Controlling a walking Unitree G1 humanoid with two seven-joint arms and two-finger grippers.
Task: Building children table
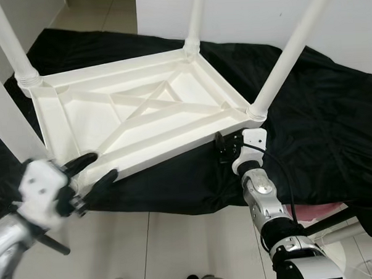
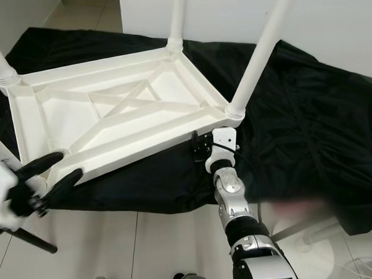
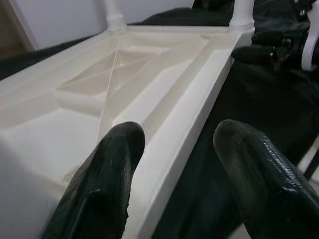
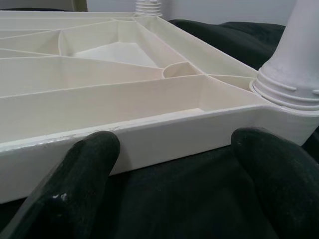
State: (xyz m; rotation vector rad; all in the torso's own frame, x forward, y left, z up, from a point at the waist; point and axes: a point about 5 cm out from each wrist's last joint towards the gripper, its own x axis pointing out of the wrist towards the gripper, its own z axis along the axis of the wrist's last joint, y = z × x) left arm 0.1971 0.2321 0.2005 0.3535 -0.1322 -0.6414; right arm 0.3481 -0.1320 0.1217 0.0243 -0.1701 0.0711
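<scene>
One white plastic table (image 1: 141,110) in front of me, lying upside down on a black cloth (image 1: 320,103) spread over a table that stands on pale floor tiles (image 1: 178,245). I count four legs (image 1: 290,51) screwed in and pointing up: two at the far corners, two at the near corners. The near left leg is partly hidden behind the left gripper.

Left gripper (image 1: 93,170) sits at the near left corner, fingers spread wide; in its wrist view one finger (image 3: 107,169) lies over the ribbed underside and the other hangs outside the near rim, so the rim runs between them. I can't tell if either touches.

Right gripper (image 4: 174,149) is low on the cloth, just beside the near right corner, fingers wide, facing the near rim below the leg socket, gripping nothing.
</scene>
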